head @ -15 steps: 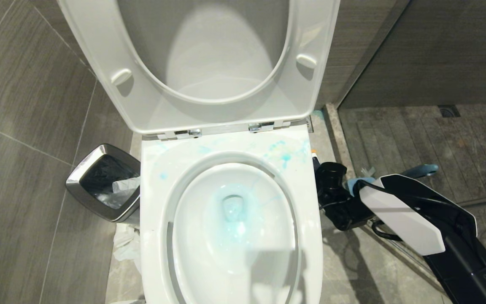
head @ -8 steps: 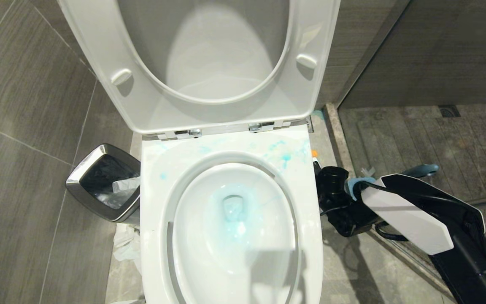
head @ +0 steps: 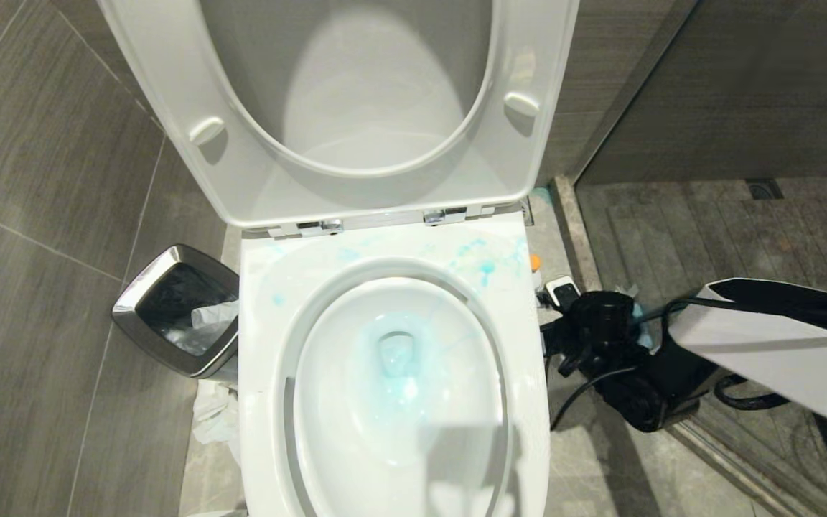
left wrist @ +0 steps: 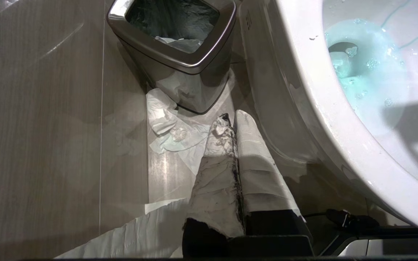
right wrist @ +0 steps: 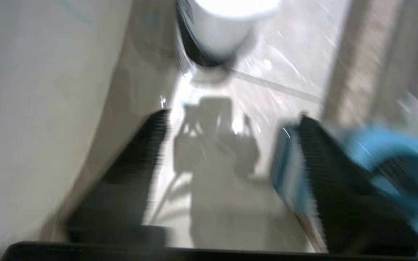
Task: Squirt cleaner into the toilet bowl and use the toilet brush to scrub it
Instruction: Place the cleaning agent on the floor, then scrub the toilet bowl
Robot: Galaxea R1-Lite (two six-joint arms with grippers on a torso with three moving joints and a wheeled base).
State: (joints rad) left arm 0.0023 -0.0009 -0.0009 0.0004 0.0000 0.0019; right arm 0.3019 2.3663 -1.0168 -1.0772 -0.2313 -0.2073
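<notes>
One arm works: in the head view the right gripper [head: 564,316] hangs at centre right, just beside the toilet bowl [head: 263,337], whose water is already tinted blue. The cleaner [head: 534,264] stands just above it; the toilet brush is mostly hidden behind the wrist.

In the left wrist view the left gripper [left wrist: 227,127] is pressed together, parked near the bin [left wrist: 180,61].

In the right wrist view the right gripper's fingers [right wrist: 140,152] are spread, and something blue, probably the brush holder [right wrist: 394,163], sits at right, beside one finger.

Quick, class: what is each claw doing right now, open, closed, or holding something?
Left claw: closed, holding nothing, parked low beside the toilet bowl.
Right claw: open with nothing between its fingers, down beside the bowl's right side.
</notes>
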